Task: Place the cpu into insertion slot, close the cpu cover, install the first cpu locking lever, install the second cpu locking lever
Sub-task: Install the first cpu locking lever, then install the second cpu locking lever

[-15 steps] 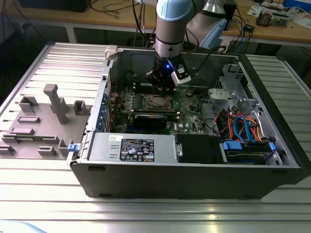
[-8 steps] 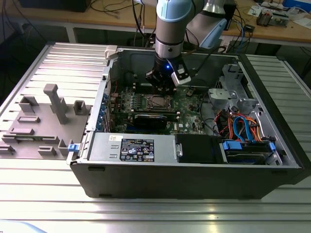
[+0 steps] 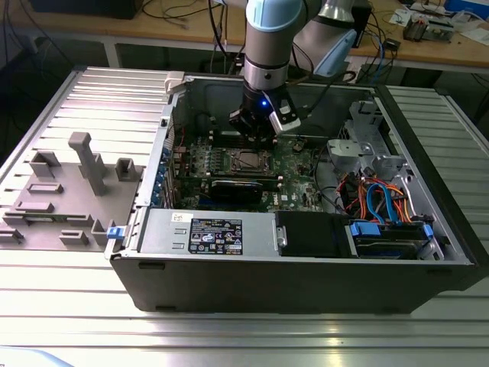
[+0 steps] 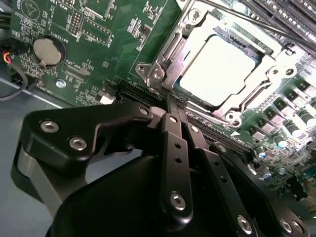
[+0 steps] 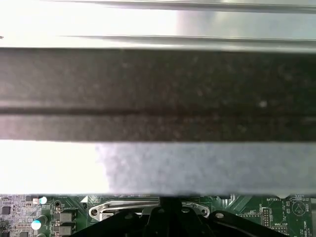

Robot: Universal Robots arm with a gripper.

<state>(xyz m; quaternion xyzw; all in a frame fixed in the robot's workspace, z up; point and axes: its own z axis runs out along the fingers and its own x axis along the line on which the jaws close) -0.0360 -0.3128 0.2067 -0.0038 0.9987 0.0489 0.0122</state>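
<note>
The cpu (image 4: 217,69) lies flat in the insertion slot (image 3: 231,162) of the green motherboard, its silver top showing. The cpu cover (image 4: 170,52) is down around it, framing the chip. A thin metal locking lever (image 4: 256,19) runs along one side of the socket. My black gripper (image 4: 169,106) hangs just above the socket's edge, fingers pressed together with nothing seen between them. In the exterior view the gripper (image 3: 254,140) is low inside the open computer case, right behind the socket. The first wrist view shows the gripper (image 5: 170,203) against the socket's metal edge (image 5: 123,210).
A long black graphics card (image 3: 244,187) lies just in front of the socket. The power supply (image 3: 214,233) and a drive bay with blue and orange cables (image 3: 382,202) fill the case front. Black memory slots (image 4: 291,10) and a coin battery (image 4: 48,51) flank the socket. The case wall (image 5: 158,89) stands close.
</note>
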